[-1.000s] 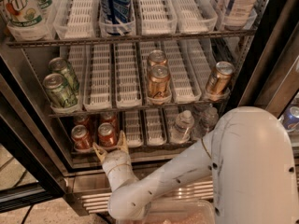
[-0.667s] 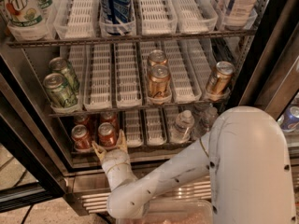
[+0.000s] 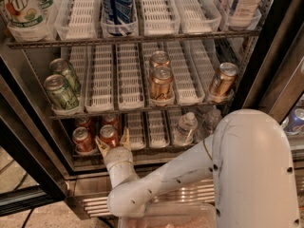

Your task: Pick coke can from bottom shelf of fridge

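Observation:
Several red coke cans stand at the left of the bottom shelf (image 3: 152, 151) of the fridge (image 3: 28, 146). The front one in the second lane, the coke can (image 3: 108, 135), has a silver top. My gripper (image 3: 113, 143) reaches in from below at the shelf's front rail. It is open, with one tan fingertip (image 3: 101, 147) left of this can and the other to its right, at its lower part. Another red can (image 3: 82, 139) stands just to the left. The white arm and its large shoulder housing (image 3: 251, 175) fill the lower right.
The middle shelf holds green cans (image 3: 61, 92) at the left and bronze-gold cans (image 3: 161, 82) in the middle and right. Clear water bottles (image 3: 184, 127) stand on the bottom shelf to the right. The black door frame (image 3: 280, 46) is at the right. The top shelf holds bottles (image 3: 117, 4).
The gripper has edged slightly forward around the red can. Nothing else has moved.

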Available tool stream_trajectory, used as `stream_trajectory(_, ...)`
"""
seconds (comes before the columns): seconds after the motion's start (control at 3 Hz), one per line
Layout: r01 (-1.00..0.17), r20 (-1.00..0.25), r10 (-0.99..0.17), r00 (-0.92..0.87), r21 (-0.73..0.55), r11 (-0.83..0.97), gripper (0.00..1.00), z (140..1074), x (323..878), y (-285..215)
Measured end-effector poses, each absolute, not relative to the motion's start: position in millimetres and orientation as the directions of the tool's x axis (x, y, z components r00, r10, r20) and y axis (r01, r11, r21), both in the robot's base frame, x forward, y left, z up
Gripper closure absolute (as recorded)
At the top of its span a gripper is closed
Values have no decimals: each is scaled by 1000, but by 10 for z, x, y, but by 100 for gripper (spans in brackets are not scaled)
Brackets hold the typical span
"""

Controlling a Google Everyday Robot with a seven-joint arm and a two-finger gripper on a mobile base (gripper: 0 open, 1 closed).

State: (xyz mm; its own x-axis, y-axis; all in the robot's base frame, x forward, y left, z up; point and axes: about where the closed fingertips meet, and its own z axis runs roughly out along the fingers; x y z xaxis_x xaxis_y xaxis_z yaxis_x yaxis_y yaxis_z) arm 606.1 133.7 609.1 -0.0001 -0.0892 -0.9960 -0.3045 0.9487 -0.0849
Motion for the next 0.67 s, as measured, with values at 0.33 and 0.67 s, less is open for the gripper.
stream_trajectory(0.33, -306, -997, -83, -9, -76, 949, 36, 6075, 6102, 1364)
stream_trajectory(0.67, -307, -997, -82, -12, -74, 949, 40, 6068, 6135, 1381)
